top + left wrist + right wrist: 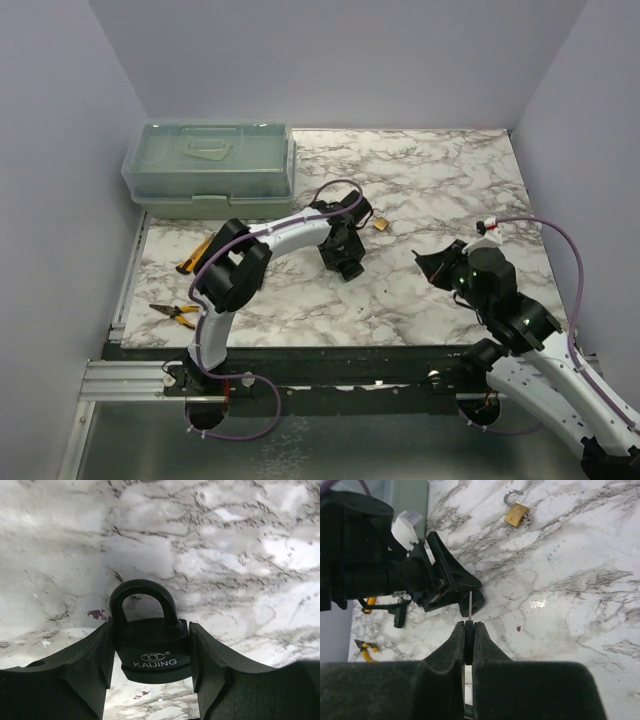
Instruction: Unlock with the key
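Observation:
My left gripper point(346, 258) is shut on a black padlock point(152, 655) marked KAIJING, clamped by its body with the shackle closed and pointing away over the marble. My right gripper point(469, 627) is shut on the key point(469, 611). Its round black head is pinched between the fingertips, and the thin metal blade sticks out toward the left gripper point(451, 582) and the black padlock point(479, 601), a short gap away. In the top view my right gripper point(436, 266) sits right of the left one, apart from it.
A brass padlock point(381, 225) with an open shackle lies just beyond the left gripper and also shows in the right wrist view point(516, 513). Yellow-handled pliers point(175, 313) lie at the left front. A green toolbox point(210, 165) stands at the back left.

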Action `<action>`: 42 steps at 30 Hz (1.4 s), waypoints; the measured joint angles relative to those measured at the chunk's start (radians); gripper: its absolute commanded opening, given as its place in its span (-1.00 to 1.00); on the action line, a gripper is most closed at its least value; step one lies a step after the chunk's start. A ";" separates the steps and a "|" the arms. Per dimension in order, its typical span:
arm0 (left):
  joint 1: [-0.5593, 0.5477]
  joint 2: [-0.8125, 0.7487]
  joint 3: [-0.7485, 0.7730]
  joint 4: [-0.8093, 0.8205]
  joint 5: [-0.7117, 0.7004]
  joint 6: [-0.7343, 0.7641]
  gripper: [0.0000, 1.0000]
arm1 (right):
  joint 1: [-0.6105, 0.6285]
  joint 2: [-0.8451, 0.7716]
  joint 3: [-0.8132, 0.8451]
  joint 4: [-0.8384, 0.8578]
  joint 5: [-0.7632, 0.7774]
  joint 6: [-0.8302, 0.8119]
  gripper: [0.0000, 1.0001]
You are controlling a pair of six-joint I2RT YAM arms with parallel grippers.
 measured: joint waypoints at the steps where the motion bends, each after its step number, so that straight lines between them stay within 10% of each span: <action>1: -0.002 -0.025 -0.039 0.038 0.007 -0.002 -1.00 | 0.000 -0.011 0.000 0.003 -0.003 0.000 -0.99; 21: 0.109 -0.654 -0.529 0.754 0.178 -0.304 -1.00 | 0.000 0.037 0.254 0.202 -0.278 -0.198 -0.99; 42: 0.219 -0.690 -0.624 1.148 0.404 -0.579 -1.00 | 0.000 0.319 0.391 0.215 -0.467 -0.236 -0.99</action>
